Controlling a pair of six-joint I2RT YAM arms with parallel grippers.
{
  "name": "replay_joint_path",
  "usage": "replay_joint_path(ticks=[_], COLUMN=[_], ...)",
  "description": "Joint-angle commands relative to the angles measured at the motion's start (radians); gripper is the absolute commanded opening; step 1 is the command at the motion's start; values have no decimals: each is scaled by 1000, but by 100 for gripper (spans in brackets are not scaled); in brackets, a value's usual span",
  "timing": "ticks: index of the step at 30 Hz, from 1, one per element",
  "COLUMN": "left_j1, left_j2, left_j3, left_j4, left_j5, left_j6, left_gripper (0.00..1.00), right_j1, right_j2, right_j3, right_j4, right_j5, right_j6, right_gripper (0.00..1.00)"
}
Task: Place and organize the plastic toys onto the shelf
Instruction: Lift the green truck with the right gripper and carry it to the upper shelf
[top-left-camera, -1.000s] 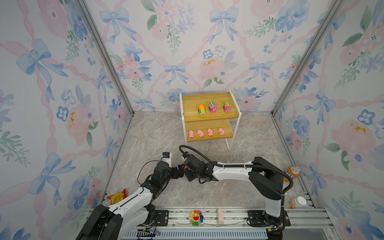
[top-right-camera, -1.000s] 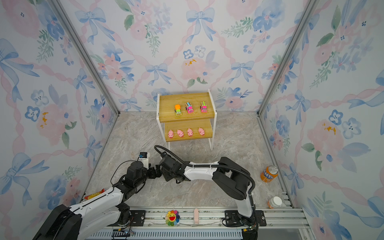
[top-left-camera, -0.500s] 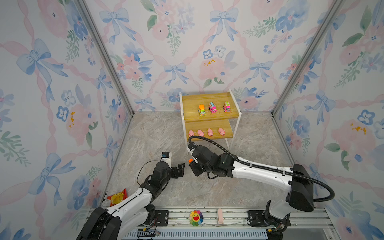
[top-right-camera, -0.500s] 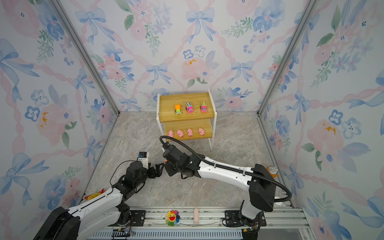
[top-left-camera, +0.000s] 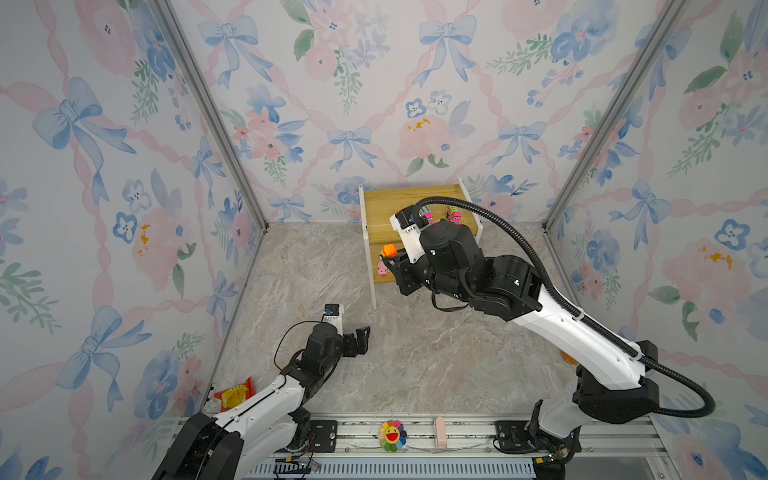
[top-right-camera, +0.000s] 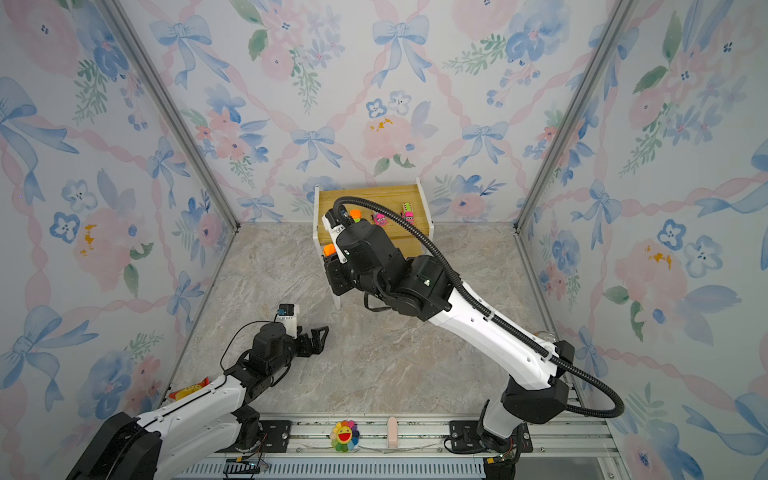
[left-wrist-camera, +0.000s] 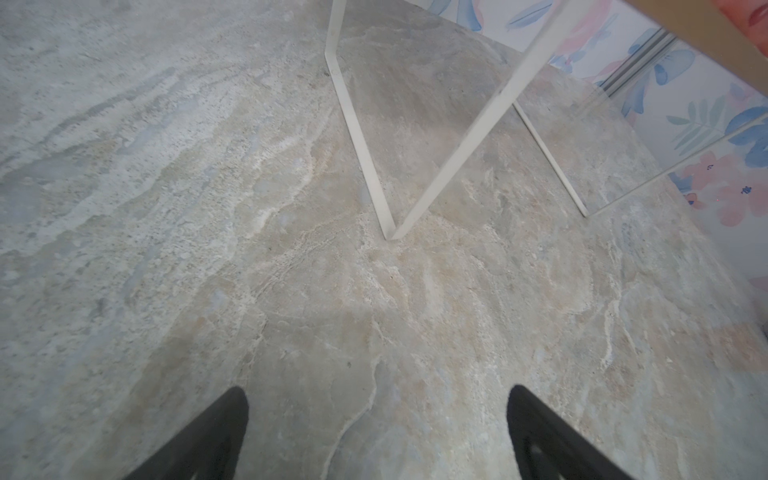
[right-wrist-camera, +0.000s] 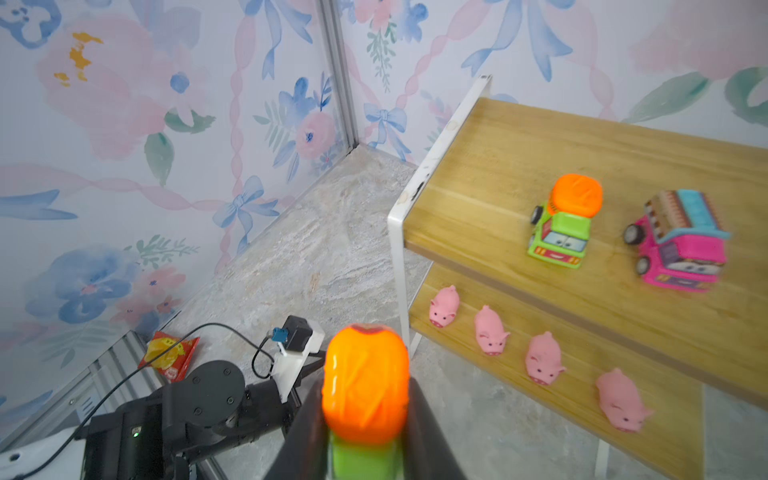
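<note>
Order on the small 2-tier shelf (right-wrist-camera: 399, 249) of yellowish wood-grain boards and thin white frame goes by kind, and that explains where you see each toy. Its lower board (right-wrist-camera: 669, 436) carries the tiny pink plastic pigs (right-wrist-camera: 490, 330), 4 of them in a single row with snouts facing outward. Its upper board (right-wrist-camera: 498, 166) is kept for vehicles. There stand 1 green plastic truck with an orange top (right-wrist-camera: 561, 224) and, just beside it, the pink plastic trucks with striped multicoloured tops (top-right-camera: 379, 217), 2 of them in a top view.

Your right gripper (right-wrist-camera: 365, 440) is clamped on the second green truck (right-wrist-camera: 365, 386), fingers pressed to its green sides and the orange top upward. It hangs in the air just off the shelf's near corner, touching neither board. The bare stretch of upper board between the standing green truck and the white frame looks like the spot meant for it, so the pair would sit together.

Your left gripper (left-wrist-camera: 378, 399) has its jaws apart and empty, low over the marbled grey surface (top-left-camera: 415, 353) and short of the shelf's legs. That likely leaves the right arm room.

Count: 4 pigs, 2 pink trucks and 2 green trucks make 8 toys, 7 shelved and 1 gripped.
</note>
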Motion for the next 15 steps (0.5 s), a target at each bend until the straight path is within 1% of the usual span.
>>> replay_joint_path(ticks=[1, 7, 9, 15], left_j1=[3, 3, 3, 3], left_j2=[-3, 18, 25, 18], left_j3=[-6, 2, 6, 1], left_j4=[7, 7, 7, 7], left_j5=[17, 18, 21, 14], left_j6=[3, 6, 6, 4], left_gripper=[98, 98, 98, 98], right_j1=[-55, -132, -146, -161], right_j2=[62, 171, 221, 368], right_j3=[80, 219, 286, 467], right_j4=[-36, -35, -50, -110], right_j5=[27, -2, -14, 13], right_j6=[-9, -3, -6, -22], right_gripper=[18, 18, 18, 18])
